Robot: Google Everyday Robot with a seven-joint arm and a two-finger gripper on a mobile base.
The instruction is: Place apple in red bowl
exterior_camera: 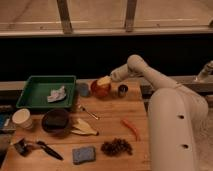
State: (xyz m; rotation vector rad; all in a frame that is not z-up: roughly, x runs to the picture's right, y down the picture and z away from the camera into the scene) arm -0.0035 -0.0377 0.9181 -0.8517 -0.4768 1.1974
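Note:
The red bowl point(100, 90) sits at the back of the wooden table, right of the green tray. The yellow-orange apple point(104, 81) is at the bowl's top, over its right rim. I cannot tell whether it rests in the bowl or is still held. My gripper point(109, 79) reaches in from the right on the white arm point(145, 70) and is right at the apple, just above the bowl.
A green tray point(35, 95) with a crumpled cloth is at the left. A blue-grey cup point(83, 89) stands left of the red bowl, a small dark can point(122, 90) to its right. Dark brown bowl point(55, 120), banana pieces point(84, 128), carrot point(131, 128), sponge point(83, 154) lie nearer.

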